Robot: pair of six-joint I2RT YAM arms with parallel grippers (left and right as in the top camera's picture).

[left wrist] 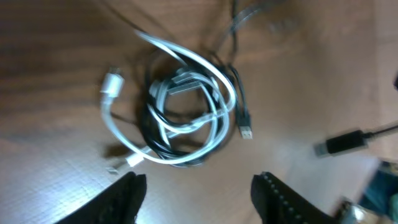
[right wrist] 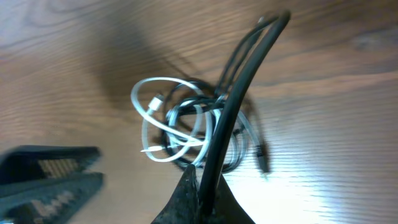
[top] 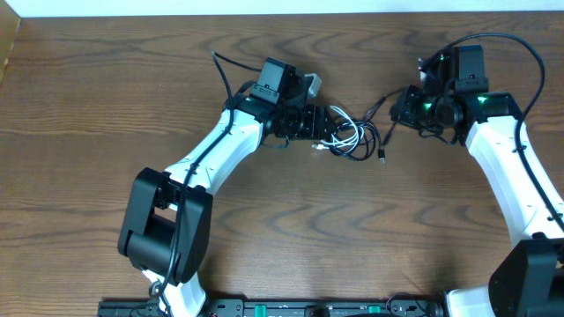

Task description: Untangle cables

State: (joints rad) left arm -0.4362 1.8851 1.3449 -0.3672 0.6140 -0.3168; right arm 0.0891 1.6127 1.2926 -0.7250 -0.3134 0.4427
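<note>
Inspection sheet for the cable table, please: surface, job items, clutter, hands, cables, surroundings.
Surface: wood-grain table.
Job's things: white cable and black cable looped together in one bundle mid-table.
Clutter: nothing seen.
Hands: left hand open, just short of the bundle, holding nothing; right hand shut on a black cable strand drawn out of the bundle.
Cables: thick black arm wires arc over the right arm, apart from the bundle.
Surroundings: pale strip beyond the far edge; dark rail at the near edge.
</note>
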